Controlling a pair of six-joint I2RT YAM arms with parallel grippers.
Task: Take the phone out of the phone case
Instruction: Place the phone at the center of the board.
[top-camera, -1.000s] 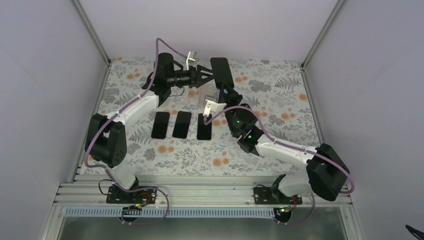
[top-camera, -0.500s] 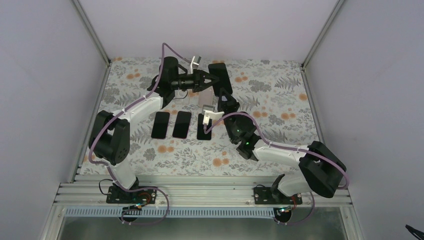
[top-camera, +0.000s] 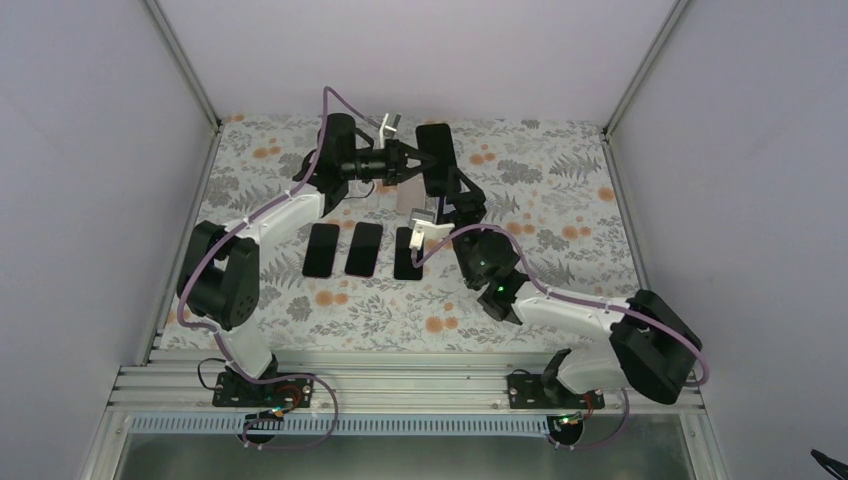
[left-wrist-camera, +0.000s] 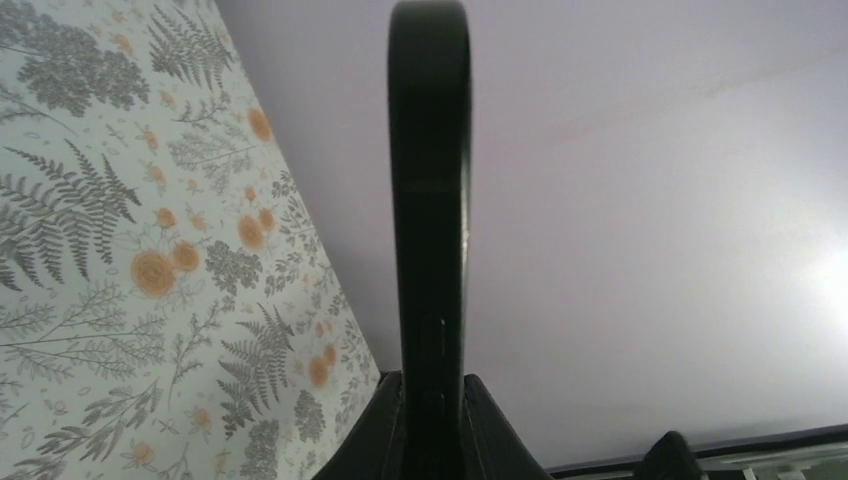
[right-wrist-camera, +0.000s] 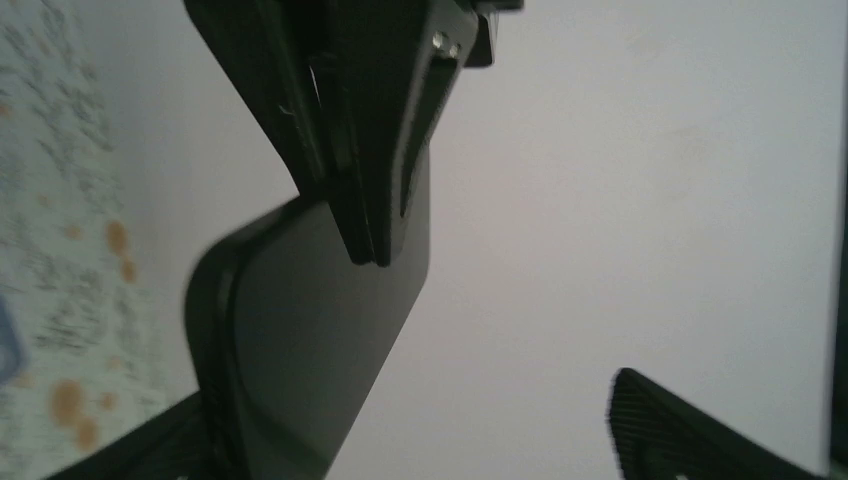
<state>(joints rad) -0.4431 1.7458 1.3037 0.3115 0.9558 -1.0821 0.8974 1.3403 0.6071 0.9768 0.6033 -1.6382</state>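
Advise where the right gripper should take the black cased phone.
Probably its bare near end: the black cased phone is pinched farther up by the left gripper, so come from the near side, where the open right gripper hangs and both flat faces are free.

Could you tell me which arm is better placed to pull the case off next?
Probably right: the right tool is open beside the raised phone, while the left tool is clamped on it.

Four black phones (top-camera: 442, 150) (top-camera: 322, 249) (top-camera: 363, 249) (top-camera: 405, 258) (and two arms (top-camera: 270, 215) (top-camera: 570, 305))
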